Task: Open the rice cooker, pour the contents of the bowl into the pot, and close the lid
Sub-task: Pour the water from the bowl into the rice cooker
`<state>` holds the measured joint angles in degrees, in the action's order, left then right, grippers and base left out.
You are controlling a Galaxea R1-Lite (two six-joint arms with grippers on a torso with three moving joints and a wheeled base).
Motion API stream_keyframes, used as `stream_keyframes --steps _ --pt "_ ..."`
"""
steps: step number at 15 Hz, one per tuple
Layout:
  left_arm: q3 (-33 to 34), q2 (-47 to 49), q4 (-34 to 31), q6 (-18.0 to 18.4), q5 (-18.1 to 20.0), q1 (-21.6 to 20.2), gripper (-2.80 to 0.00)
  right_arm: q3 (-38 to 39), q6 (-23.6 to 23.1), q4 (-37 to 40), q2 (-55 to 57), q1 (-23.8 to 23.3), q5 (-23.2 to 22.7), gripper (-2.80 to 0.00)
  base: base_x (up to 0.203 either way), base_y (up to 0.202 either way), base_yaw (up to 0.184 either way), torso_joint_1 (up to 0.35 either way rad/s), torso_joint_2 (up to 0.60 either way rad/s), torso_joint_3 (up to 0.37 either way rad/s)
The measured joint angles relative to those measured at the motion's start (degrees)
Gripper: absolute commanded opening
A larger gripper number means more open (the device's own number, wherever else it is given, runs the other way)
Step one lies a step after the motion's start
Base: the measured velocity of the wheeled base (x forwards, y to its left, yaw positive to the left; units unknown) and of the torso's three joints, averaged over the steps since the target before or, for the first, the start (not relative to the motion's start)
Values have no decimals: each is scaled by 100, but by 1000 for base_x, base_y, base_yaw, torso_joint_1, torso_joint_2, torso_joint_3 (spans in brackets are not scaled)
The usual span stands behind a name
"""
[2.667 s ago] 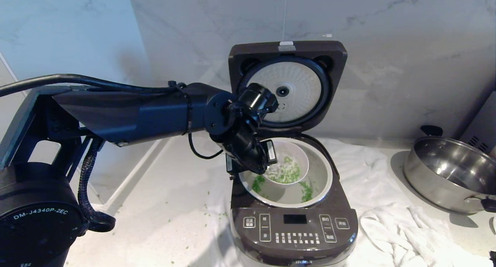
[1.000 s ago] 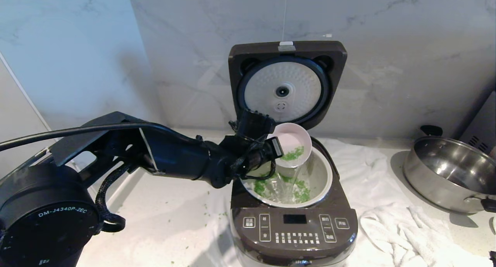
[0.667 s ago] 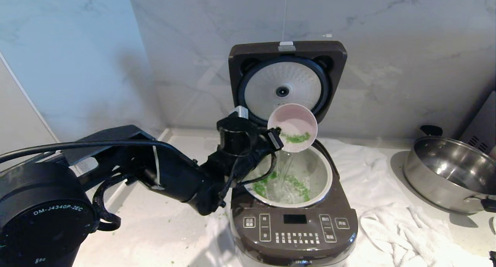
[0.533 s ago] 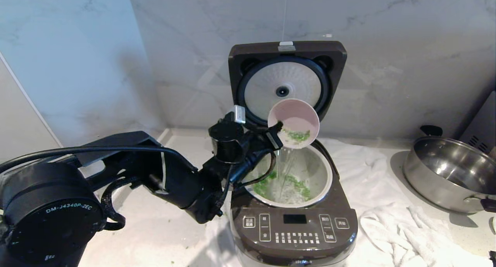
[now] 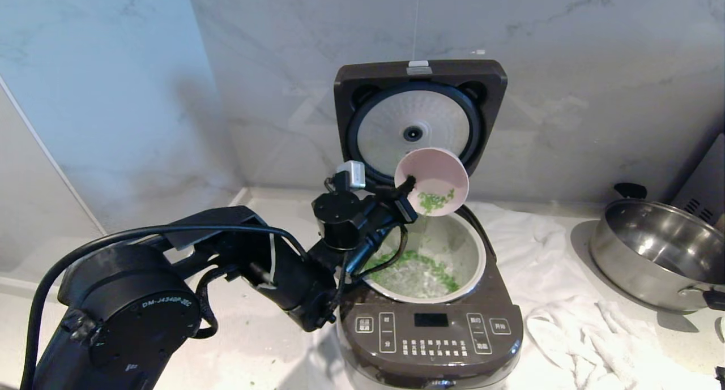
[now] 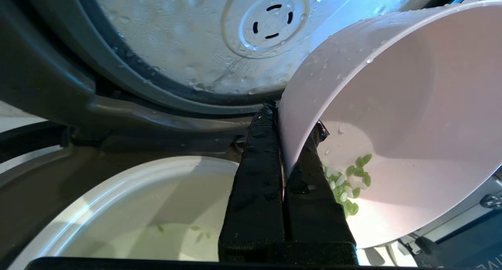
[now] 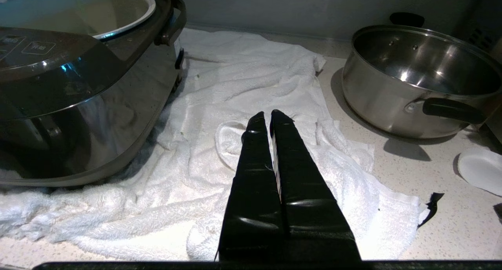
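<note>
Black fingers of the left gripper (image 5: 409, 191) are clamped on the rim of the bowl (image 5: 436, 178), 1 finger inside the wall and 1 outside, as the left wrist view shows plainly. The pale pink bowl is held tipped steeply, its mouth turned toward the camera and downward, above the rear part of the pot (image 5: 473, 245). Water droplets bead on the bowl's outer wall. A small cluster of the green contents (image 5: 433, 201) clings to the lower inside of the bowl near the gripped rim; more green bits lie in the pot, spread over pale watery matter at its bottom. The pot sits in the body of the rice cooker (image 5: 430, 339), whose front control panel faces the robot. The lid (image 5: 419, 73) stands fully open and upright behind the bowl, its round silvery plate facing forward and wet with condensation. The left arm reaches in from the lower left of the head view, its wrist just beside the cooker's left edge. A few green bits lie scattered on the counter (image 5: 226, 333) left of the cooker. A white towel (image 7: 251, 89) lies crumpled under and to the right of the cooker. The right gripper (image 7: 270, 120) is held well above this towel with its 2 fingers pressed together, holding nothing. A shiny steel pan (image 5: 651, 251) with black handles stands well apart at the right, beyond the towel. A small white dish (image 7: 480, 170) lies near the pan, only partly in view.
</note>
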<state>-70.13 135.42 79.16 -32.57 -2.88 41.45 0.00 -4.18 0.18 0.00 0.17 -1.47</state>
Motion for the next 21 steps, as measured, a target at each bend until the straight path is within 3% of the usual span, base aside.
stream_keyframes --steps 15,21 --pt "67 -100 231 59 115 45 -280 0 -2 0 0 2 2 -280 0 0 0 0 0 0" --pt "463 -633 -362 282 132 2 -280 0 -1 -1 0 -1 -1 -280 0 0 0 0 0 0"
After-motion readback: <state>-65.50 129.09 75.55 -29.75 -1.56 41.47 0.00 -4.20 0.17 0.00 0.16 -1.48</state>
